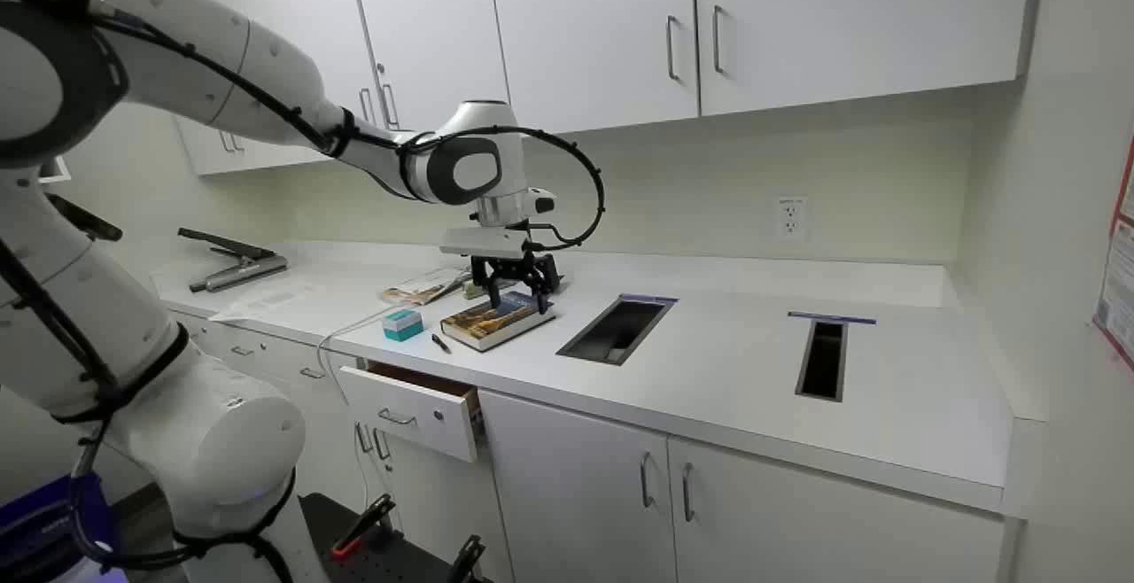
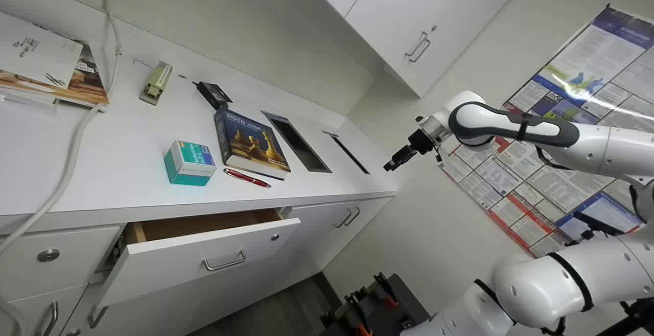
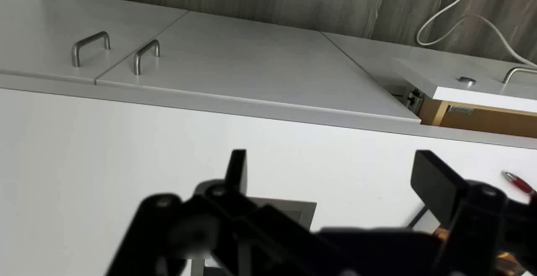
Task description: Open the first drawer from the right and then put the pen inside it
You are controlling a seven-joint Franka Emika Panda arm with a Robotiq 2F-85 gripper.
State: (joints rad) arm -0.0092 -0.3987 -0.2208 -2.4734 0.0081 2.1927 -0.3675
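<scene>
The white-fronted drawer (image 1: 412, 410) is partly pulled out below the counter. It also shows in an exterior view (image 2: 204, 264) and at the right of the wrist view (image 3: 482, 84), with tan wood inside. The red pen (image 2: 247, 177) lies on the counter between the teal box and the book, near the front edge. It looks dark in an exterior view (image 1: 440, 343) and is partly cut off at the right of the wrist view (image 3: 516, 180). My gripper (image 3: 329, 158) (image 2: 392, 165) is open and empty, fingers wide apart, in the air above the counter (image 1: 518, 304), away from the pen.
A thick book (image 2: 255, 144) lies beside the pen, and a teal-and-white box (image 2: 190, 165) stands at the pen's other side. Two rectangular cutouts (image 1: 617, 330) (image 1: 822, 360) open in the counter. A white cable (image 2: 76, 142) crosses the counter. Upper cabinets (image 1: 594, 34) hang above.
</scene>
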